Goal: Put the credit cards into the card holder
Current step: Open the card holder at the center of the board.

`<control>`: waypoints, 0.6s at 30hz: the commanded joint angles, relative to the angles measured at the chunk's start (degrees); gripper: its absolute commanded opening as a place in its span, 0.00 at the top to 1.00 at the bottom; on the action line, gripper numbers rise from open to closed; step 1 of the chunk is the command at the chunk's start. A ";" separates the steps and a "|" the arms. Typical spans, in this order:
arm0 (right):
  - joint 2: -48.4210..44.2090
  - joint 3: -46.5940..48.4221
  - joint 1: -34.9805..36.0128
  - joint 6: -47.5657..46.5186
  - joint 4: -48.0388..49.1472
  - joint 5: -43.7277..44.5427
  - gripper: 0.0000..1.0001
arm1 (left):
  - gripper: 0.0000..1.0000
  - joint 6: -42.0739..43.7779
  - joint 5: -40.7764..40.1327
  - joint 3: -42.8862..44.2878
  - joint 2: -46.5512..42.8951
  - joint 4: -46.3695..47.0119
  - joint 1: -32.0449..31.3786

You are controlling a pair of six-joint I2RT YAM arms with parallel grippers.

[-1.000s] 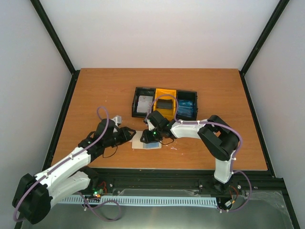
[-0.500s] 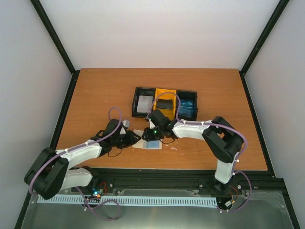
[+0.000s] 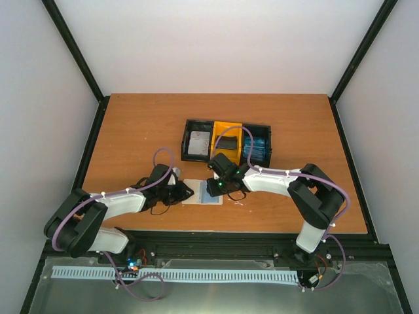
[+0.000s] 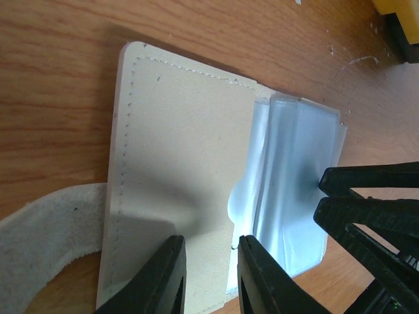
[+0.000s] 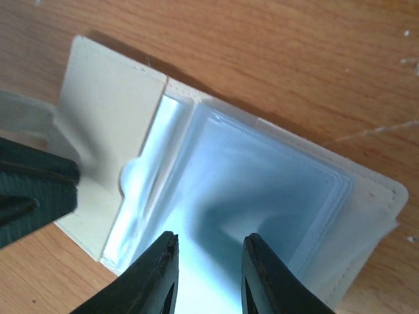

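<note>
Left wrist view: two grippers meet over the opened card holder.

At bottom centre the left gripper (image 4: 209,252) has its jaws a narrow slit apart, tips on the cream flap of the card holder (image 4: 177,144); whether it pinches the flap I cannot tell. The right gripper (image 4: 322,193) comes in from the right edge, jaws close-set, tips at the clear sleeves (image 4: 294,163); its grip is just as unclear. The card holder lies spread flat on the wooden table (image 4: 59,72). From above it sits low centre, and just beyond it the tray (image 3: 187,131) holds a grey-white card (image 3: 198,142), a dark card (image 3: 226,142) and a blue card (image 3: 256,149), one per compartment.
</note>
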 commanded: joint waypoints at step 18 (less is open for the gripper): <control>1.53 1.87 0.40 -6.55 -11.89 16.52 0.70 | 0.77 0.70 1.82 -3.45 -4.87 4.45 0.35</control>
